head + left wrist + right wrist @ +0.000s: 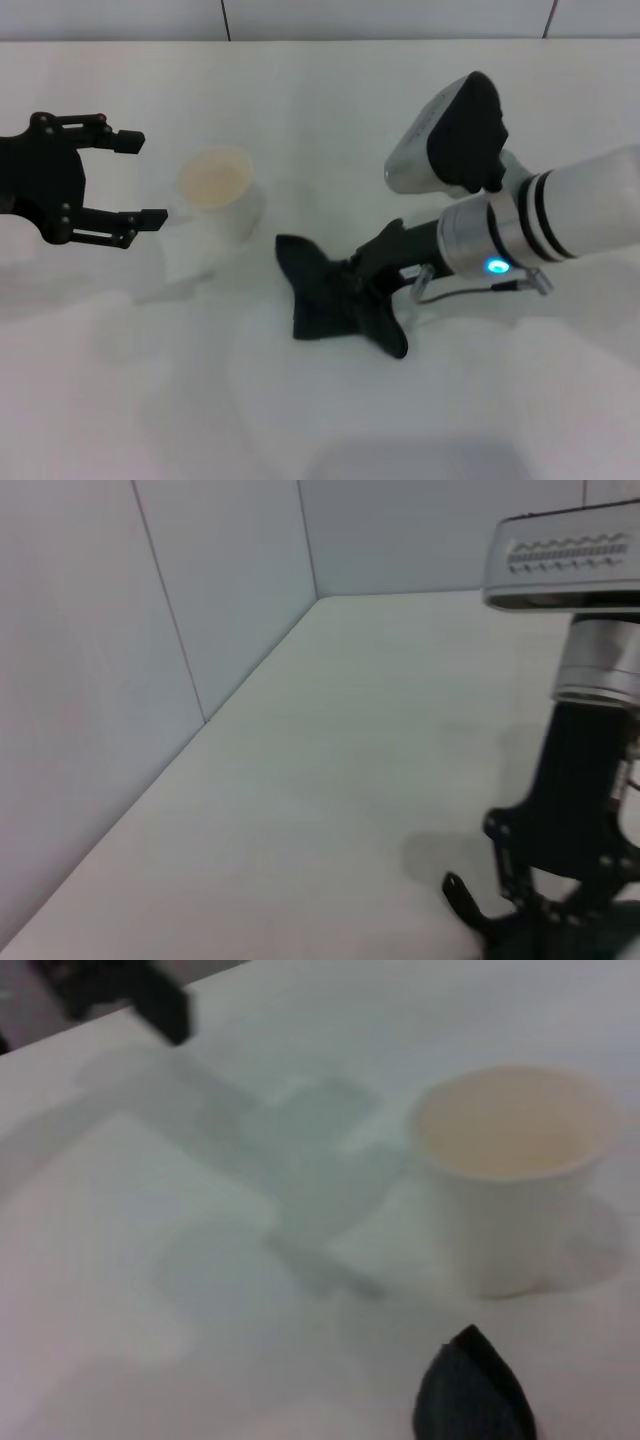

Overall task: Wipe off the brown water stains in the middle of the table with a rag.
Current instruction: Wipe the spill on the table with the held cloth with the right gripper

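The black rag (335, 300) lies crumpled on the white table (330, 130), near the middle. My right gripper (368, 274) reaches in from the right, low over the table, shut on the rag's upper folds. A dark tip of the rag (470, 1398) shows in the right wrist view. The brown water stains are not visible in any view. My left gripper (142, 180) hovers open at the far left, holding nothing, well away from the rag. The left wrist view shows the right arm's gripper (565, 880) from the side, above the table (330, 740).
A pale cup (218, 190) stands upright between the left gripper and the rag; the same cup (510, 1175) shows close in the right wrist view. A wall (120, 660) borders the table's far side. One left finger (150, 995) is seen beyond the cup.
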`<state>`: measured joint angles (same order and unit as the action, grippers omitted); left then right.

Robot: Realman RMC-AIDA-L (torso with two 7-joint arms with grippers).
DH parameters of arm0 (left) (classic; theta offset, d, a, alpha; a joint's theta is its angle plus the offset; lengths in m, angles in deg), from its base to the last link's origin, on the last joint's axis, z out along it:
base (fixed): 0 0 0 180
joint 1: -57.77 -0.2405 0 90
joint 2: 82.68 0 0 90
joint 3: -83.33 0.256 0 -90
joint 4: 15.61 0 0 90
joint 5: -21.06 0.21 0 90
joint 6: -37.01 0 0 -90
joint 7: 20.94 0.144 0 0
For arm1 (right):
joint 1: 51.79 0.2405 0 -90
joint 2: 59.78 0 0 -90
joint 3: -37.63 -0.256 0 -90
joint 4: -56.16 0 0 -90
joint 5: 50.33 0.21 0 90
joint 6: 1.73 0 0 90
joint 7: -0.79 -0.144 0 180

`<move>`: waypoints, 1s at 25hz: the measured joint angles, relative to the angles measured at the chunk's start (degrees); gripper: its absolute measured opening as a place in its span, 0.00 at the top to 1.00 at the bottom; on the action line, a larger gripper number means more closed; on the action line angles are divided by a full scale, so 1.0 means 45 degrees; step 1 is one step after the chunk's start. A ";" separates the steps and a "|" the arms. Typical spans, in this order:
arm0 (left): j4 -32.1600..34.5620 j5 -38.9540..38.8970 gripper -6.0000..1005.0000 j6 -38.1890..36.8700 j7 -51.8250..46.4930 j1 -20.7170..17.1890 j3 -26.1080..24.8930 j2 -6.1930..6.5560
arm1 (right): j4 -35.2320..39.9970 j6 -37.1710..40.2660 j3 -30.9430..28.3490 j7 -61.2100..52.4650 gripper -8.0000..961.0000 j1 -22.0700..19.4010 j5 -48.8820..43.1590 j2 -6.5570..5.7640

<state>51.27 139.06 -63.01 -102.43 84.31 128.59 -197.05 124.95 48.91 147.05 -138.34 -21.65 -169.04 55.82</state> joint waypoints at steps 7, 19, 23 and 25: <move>-0.0046 0.0002 0.14 0.0070 0.0005 -0.0034 0.0000 -0.0013 | -0.0095 -0.0237 -0.0952 0.0031 0.91 -0.0178 -0.0728 -0.0036; -0.0066 0.0008 0.14 0.0352 -0.0035 -0.0004 0.0000 -0.0013 | 0.0432 0.0924 -0.3084 0.0419 0.90 -0.1294 -0.1051 -0.0099; -0.0077 -0.0005 0.14 0.0444 -0.0032 -0.0060 -0.0001 -0.0008 | 0.0685 0.1472 -0.3418 0.0532 0.89 -0.1530 -0.1053 -0.0107; -0.0087 -0.0005 0.14 0.0490 -0.0028 -0.0061 -0.0001 0.0000 | 0.0822 0.1791 -0.3681 0.0601 0.89 -0.1638 -0.1047 -0.0122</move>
<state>50.88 139.04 -60.80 -102.56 84.03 128.59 -197.05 128.65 56.97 130.48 -135.64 -29.02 -173.76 55.27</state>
